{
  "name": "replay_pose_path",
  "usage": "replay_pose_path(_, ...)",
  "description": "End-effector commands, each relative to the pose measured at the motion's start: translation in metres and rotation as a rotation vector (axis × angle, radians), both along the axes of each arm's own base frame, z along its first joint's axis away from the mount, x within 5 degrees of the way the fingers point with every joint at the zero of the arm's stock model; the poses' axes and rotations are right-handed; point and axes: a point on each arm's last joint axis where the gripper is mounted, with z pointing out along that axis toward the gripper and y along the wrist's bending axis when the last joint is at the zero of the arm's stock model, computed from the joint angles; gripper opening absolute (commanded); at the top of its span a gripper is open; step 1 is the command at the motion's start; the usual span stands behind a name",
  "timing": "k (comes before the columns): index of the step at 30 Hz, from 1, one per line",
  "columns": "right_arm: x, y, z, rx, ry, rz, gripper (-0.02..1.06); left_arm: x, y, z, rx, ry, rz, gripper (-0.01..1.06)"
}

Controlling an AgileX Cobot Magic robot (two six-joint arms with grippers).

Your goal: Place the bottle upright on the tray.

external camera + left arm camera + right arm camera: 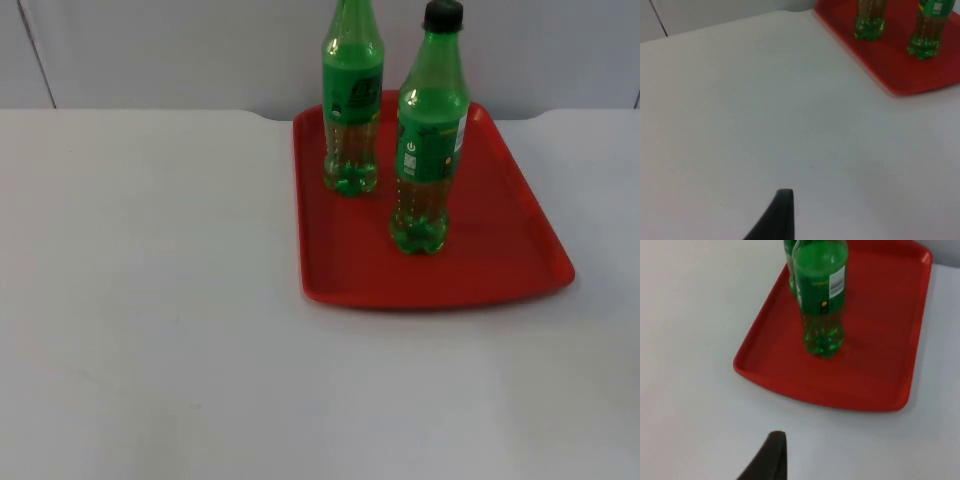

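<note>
I read the placing step as finished at this moment. On the flat white table top (150,330), the shallow red plastic tray with a raised rim (520,280) lay towards 1 o'clock from table centre in the top view, its far edge close to the grey partition wall (150,50).

Near item: a green plastic bottle with a black screw cap and a green label (428,130) stood upright on the tray floor, roughly at tray centre. I saw nothing touching it.

Far item: a second green plastic bottle with a green label (351,100) stood upright at about 11 o'clock from the first, near the tray's far left corner. Its cap was cut off by the picture edge. The two bottles stood near each other but apart.

Arm pose:
- The left gripper (780,215) hung above bare table, well apart from the tray, which lay at about 1 o'clock from its one visible black fingertip. I could not tell whether its fingers were spread or pressed together.
- The right gripper (771,457) hung above bare table just off the tray's nearer rim, with the capped bottle at about 12 o'clock from its one visible fingertip. I could not tell its finger state either. It carried nothing that I could see.

Next move, in my judgement: none on the bottles; keep both arms off the tray so that neither bottle is tipped.
</note>
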Motion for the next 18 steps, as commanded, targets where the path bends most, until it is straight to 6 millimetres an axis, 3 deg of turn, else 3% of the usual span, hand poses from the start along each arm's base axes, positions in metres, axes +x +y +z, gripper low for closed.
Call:
replay_pose_path(1, -0.008, -0.006, 0.005, 0.012, -0.010, -0.012, 1.05, 0.000, 0.001, -0.001, 0.001, -0.005, 0.004, 1.05)
replay_pose_path(18, -0.057, -0.039, 0.033, 0.103, -0.198, -0.031, 1.05, 0.001, 0.001, -0.001, 0.002, -0.006, 0.005, 1.05)
